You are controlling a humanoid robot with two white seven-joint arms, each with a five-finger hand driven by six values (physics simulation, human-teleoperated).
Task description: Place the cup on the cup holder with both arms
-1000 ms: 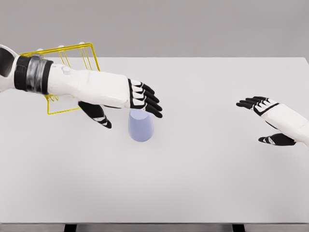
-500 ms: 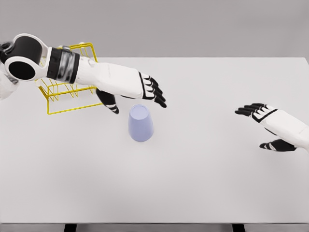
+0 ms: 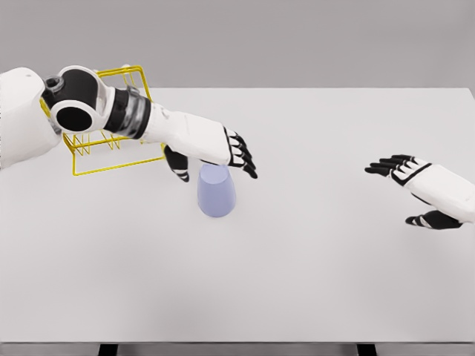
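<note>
A pale lavender cup (image 3: 216,193) stands upside down on the white table (image 3: 297,259), left of centre. My left hand (image 3: 223,159) hovers just behind and above its top, fingers spread, thumb down at the cup's left side; it holds nothing. The yellow wire cup holder (image 3: 104,141) stands at the back left, partly hidden by my left arm. At the right edge my right hand (image 3: 404,182) hangs open over the table, far from the cup.
The table's far edge runs behind the holder. Bare table surface stretches between the cup and the right hand and across the whole front.
The left forearm has swung in closer to the cup, with the elbow raised in front of the holder. The right hand drifted slightly right. The cup has not moved.
</note>
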